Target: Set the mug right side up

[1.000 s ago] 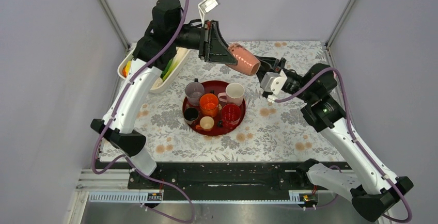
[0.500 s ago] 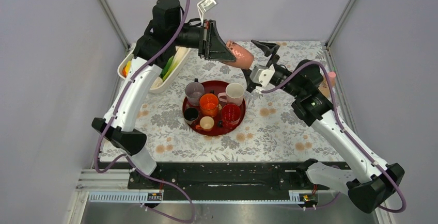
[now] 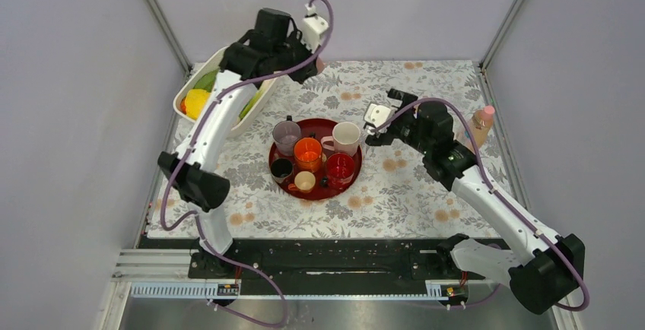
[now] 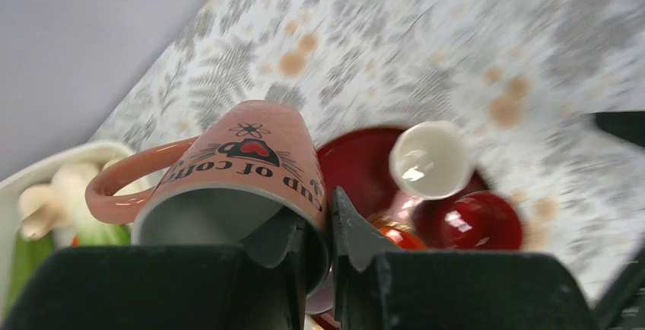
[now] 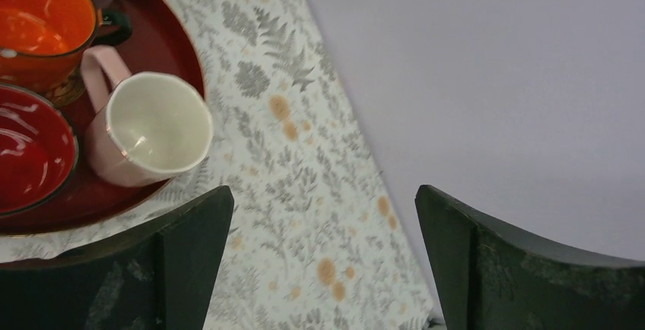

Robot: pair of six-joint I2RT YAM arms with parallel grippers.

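Note:
In the left wrist view a pink mug (image 4: 243, 163) printed with "cup of coffee" and a heart hangs in the air, its mouth towards the camera and its handle to the left. My left gripper (image 4: 319, 208) is shut on its rim, one finger inside and one outside. In the top view the left wrist (image 3: 293, 45) is high at the back of the table and hides almost all of the mug. My right gripper (image 5: 323, 246) stands open with nothing in it, just right of the red tray (image 3: 316, 197).
The tray holds several cups, among them a white and pink one (image 3: 346, 136), an orange one (image 3: 308, 151) and a red one (image 3: 340, 169). A white dish with vegetables (image 3: 199, 90) sits at the back left. A small bottle (image 3: 478, 125) stands at the right edge.
My right gripper opened, let go of the mug and drew back towards the tray. The left arm, still gripping the mug, turned its wrist and swung the mug to the back.

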